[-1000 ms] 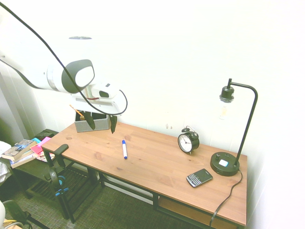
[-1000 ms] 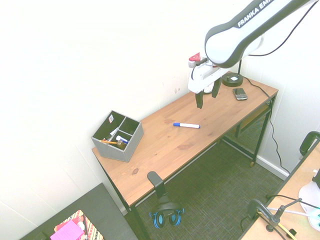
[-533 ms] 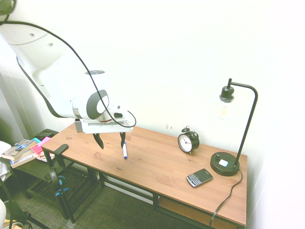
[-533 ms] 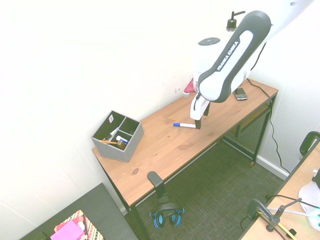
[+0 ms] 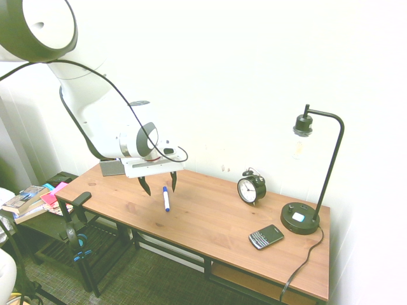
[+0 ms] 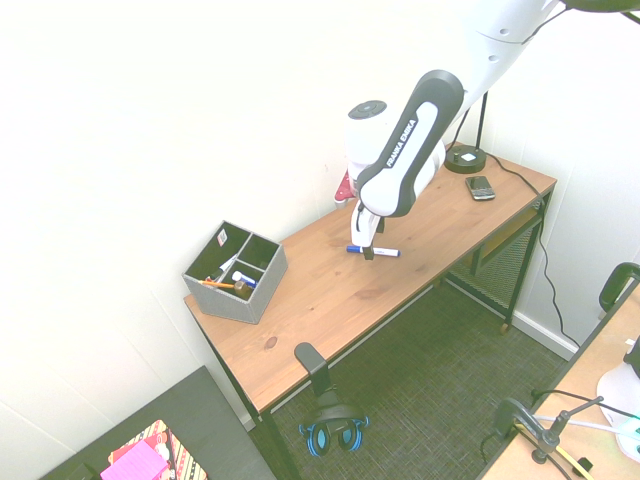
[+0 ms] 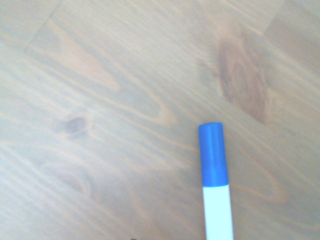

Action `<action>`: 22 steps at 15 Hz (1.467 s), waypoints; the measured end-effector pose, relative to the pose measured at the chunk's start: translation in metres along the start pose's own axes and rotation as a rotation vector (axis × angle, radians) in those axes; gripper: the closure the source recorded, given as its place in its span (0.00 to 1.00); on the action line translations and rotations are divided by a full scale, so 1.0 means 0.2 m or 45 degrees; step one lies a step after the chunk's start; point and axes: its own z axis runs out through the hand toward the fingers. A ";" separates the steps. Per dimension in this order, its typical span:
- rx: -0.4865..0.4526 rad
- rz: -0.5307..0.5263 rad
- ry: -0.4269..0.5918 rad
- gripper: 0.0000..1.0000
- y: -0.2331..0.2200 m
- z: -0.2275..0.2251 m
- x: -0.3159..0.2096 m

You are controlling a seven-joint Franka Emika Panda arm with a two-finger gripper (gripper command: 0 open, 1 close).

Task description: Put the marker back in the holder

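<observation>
A: ok so on the worktop (image 5: 216, 219) there's the grey holder (image 6: 236, 292), with the marker (image 5: 166, 199) well apart from it. From the second exterior view, call the worktop's middle the clock centre: holder's toward 8 o'clock, marker's near the centre, lying flat.

B: and the fingers (image 5: 162, 184)?

A: wide apart, nothing between them, just above the marker near its cap end.

B: how's it gonna handle?

A: light and stiff I'd guess, not fragile, but the smooth round barrel could roll or slip. I'd pinch across the white barrel around the middle, so it stays balanced.

B: looks?

A: slim, straight, white barrel, blue cap (image 7: 213, 155) on. In the second exterior view the cap points to about 9 o'clock, toward the holder's side.
</observation>
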 end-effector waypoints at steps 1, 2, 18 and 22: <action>-0.003 -0.009 -0.007 1.00 0.00 0.01 0.03; -0.004 -0.023 -0.018 1.00 -0.01 0.03 0.06; 0.004 -0.059 -0.116 1.00 -0.05 0.18 0.10; 0.005 -0.056 -0.117 1.00 -0.05 0.18 0.10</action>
